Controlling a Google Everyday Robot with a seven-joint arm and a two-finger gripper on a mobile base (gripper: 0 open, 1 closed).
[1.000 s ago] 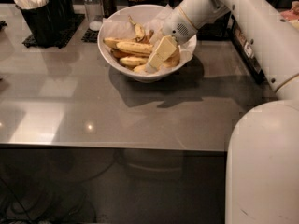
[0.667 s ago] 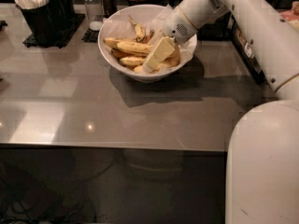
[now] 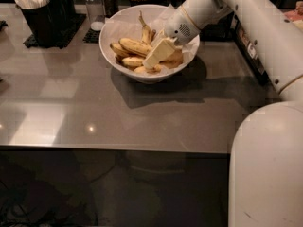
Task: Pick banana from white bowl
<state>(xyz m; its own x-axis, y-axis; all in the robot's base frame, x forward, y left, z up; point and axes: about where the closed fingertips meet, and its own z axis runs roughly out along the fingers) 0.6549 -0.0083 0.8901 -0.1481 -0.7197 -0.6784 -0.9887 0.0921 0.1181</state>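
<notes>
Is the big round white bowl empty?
No. The glossy white bowl holds speckled yellow bananas; the pale gripper sits among them.

I have the bowl (image 3: 110, 44) toward the back of the countertop (image 3: 94, 112), with a heap of bananas in it. The longest banana (image 3: 134, 46) lies across the heap's left side. My gripper (image 3: 154, 58) is inside the bowl, right of centre, down on the fruit (its arm stretches off to the right). A cutlery holder (image 3: 43, 19) stands left of the bowl, and a shaker (image 3: 95, 7) stands behind its left rim.
</notes>
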